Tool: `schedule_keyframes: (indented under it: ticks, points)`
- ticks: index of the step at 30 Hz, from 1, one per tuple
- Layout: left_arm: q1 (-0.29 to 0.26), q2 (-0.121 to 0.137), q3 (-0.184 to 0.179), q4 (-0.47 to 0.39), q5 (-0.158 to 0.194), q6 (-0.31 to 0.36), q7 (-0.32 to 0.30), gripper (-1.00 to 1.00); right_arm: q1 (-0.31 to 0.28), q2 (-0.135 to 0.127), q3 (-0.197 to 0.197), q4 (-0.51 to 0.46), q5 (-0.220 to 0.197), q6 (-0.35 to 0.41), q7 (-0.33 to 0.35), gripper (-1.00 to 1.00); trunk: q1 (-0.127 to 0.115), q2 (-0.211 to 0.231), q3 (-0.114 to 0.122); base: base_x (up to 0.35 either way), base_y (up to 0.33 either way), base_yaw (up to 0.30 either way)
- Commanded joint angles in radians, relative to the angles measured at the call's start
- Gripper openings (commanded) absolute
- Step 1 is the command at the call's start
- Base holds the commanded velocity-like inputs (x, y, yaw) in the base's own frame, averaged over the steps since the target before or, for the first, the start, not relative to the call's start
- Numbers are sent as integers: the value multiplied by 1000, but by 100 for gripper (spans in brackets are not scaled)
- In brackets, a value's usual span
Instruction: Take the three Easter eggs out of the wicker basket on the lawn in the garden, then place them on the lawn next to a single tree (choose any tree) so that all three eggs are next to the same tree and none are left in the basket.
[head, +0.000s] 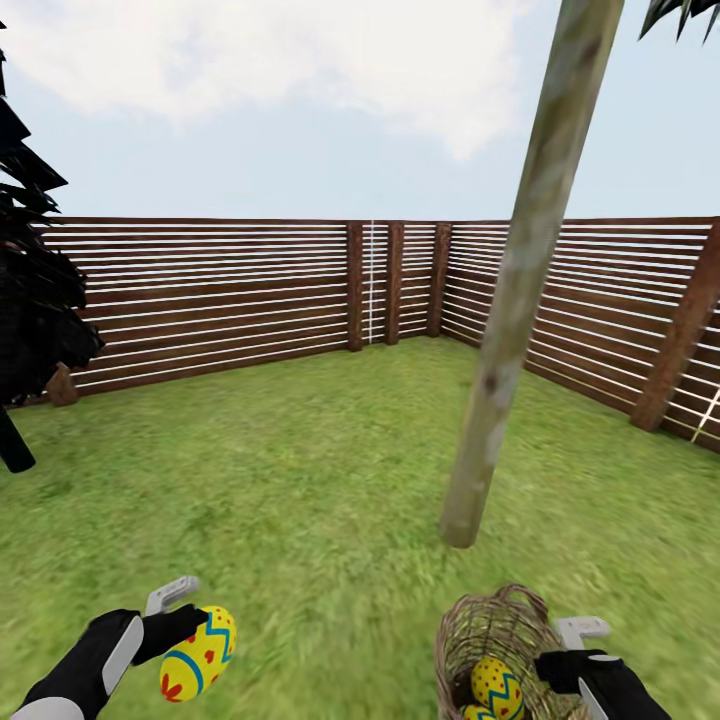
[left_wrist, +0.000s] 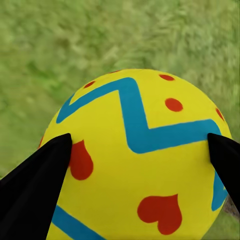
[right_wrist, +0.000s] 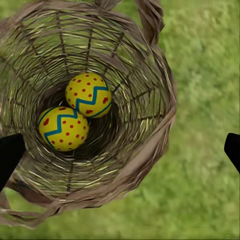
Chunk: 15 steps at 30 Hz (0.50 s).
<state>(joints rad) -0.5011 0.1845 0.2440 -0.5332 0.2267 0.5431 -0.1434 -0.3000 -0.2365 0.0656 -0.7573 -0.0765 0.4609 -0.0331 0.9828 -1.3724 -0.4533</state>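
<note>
Head view: one egg (head: 198, 655) out, pinched in left gripper (head: 185, 625); two eggs (right_wrist: 75, 112) left inside wicker basket (right_wrist: 150, 150); right gripper (head: 572, 660) spread beside rim; none by tree (head: 520, 270) yet.

Dark, near-black conifer (head: 35, 300) seen at the left edge, brown slatted fence (head: 220, 290) behind, cloudy sky (head: 300, 90) above

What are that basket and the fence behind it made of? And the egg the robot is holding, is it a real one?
The wicker basket looks like woven brown wicker: thin strands cross over ribs, with gaps between. The fence appears to be dark brown wood, horizontal slats on thicker posts. The Easter egg in the left gripper looks smooth and painted, yellow with blue zigzags and red marks; what lies beneath the paint cannot be told.
</note>
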Motion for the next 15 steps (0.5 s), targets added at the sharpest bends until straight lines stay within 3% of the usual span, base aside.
schedule_keyframes:
  ticks: [1,6,15]
  points:
    - [-1,0,5,-1,1,6,-4,-100,-1,-1,4,-2,-8,5,-4,100,0,-1,-1,9,332,0]
    - [-1,-4,0,1,0,6,-1,-100,-1,-5,3,-2,-8,5,-3,100,0,-1,-1,1,324,0]
    - [-1,-13,-1,4,0,5,1,-100,-1,-12,4,-16,-9,7,-2,100,0,-1,-1,0,26,0]
